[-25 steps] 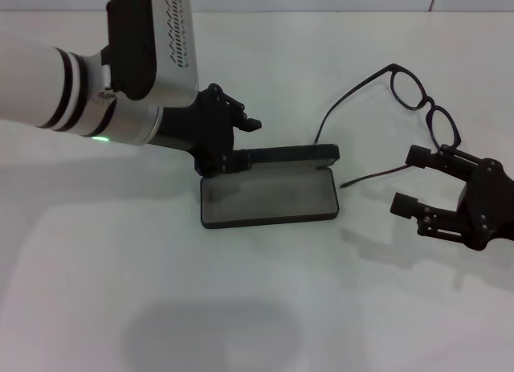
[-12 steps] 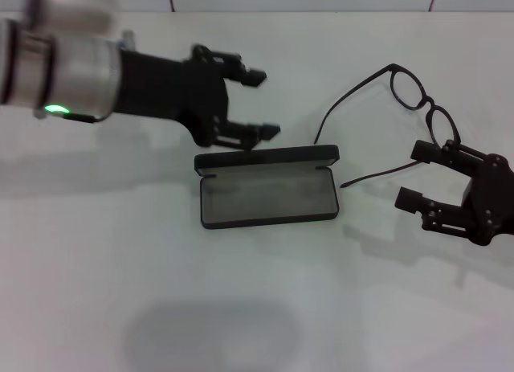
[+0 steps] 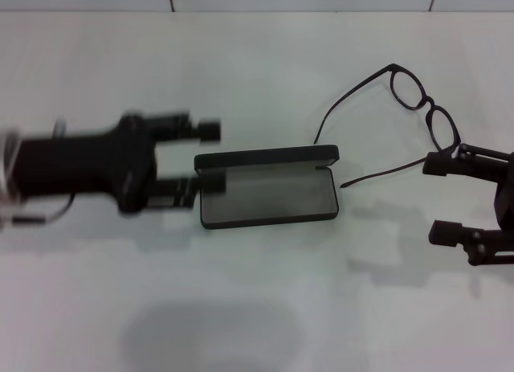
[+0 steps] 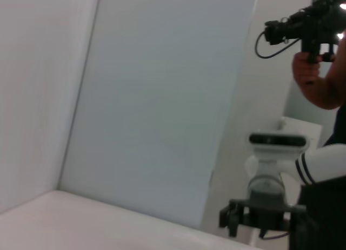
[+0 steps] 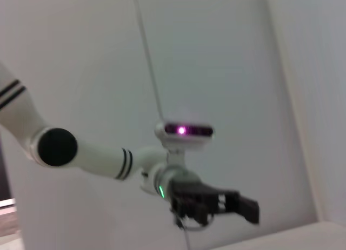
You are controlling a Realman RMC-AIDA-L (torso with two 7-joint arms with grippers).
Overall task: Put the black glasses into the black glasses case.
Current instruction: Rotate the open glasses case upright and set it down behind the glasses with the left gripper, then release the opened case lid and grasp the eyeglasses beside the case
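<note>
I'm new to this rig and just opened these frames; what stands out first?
An open flat black glasses case with grey lining lies mid-table, its lid raised at the far side. Thin black-framed glasses, temple arms unfolded, rest to its right, not yet in the case. The left tool hovers open beside the case's left end; the right tool, also open, hangs near the glasses.

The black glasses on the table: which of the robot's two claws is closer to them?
The right gripper is closer, open beside the black glasses, near one lens and temple arm. The left gripper, also open, is beside the left end of the open black glasses case.
</note>
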